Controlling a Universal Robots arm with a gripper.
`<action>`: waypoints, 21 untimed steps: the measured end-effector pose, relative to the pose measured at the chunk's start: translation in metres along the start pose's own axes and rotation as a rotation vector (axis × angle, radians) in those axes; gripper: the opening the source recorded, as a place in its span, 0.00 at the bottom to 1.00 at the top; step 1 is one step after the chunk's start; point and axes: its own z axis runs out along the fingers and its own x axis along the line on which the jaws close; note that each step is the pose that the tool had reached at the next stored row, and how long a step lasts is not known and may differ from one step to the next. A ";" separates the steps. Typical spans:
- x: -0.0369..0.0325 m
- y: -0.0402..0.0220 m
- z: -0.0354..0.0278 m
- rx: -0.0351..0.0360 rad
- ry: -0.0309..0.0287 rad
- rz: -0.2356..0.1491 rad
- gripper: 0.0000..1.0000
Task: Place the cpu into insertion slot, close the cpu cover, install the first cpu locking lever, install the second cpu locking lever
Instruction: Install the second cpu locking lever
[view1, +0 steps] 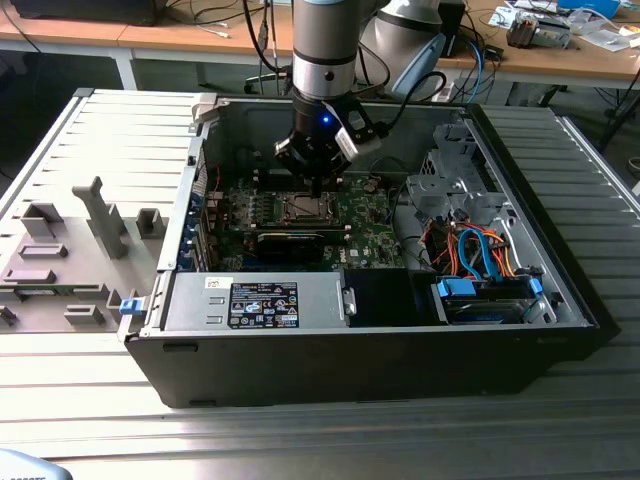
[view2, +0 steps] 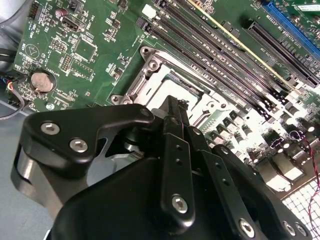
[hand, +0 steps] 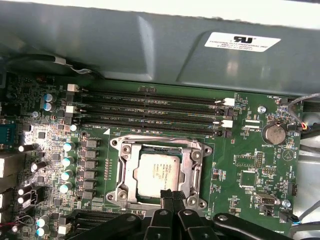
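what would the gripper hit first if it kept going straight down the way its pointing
Most likely the metal cover over the chip in the socket: the gripper points at that frame's near edge. Depth is unclear, so it may already be touching.

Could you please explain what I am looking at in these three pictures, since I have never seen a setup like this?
This is a robot arm working inside an opened desktop computer case that lies on its side on a metal table. The exterior view is taken from off the arm and shows the whole scene. The two wrist views come from cameras riding on the arm, looking down past its black pincer.

Inside the case is the green circuit board. On it sits the insertion slot, a square metal-rimmed socket, and the silver cpu already lies in it. The cpu cover, a thin metal frame, appears to be down around the chip.

The pincer's tips are drawn together at the socket's edge, beside the chip. It seems to hold nothing.
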 end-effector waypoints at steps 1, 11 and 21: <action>0.0000 0.0000 0.0000 0.0000 0.0000 0.000 0.11; 0.0007 -0.0171 0.0004 -0.0007 -0.0001 0.000 0.11; 0.0018 -0.0287 0.0007 -0.0737 -0.0071 0.001 0.11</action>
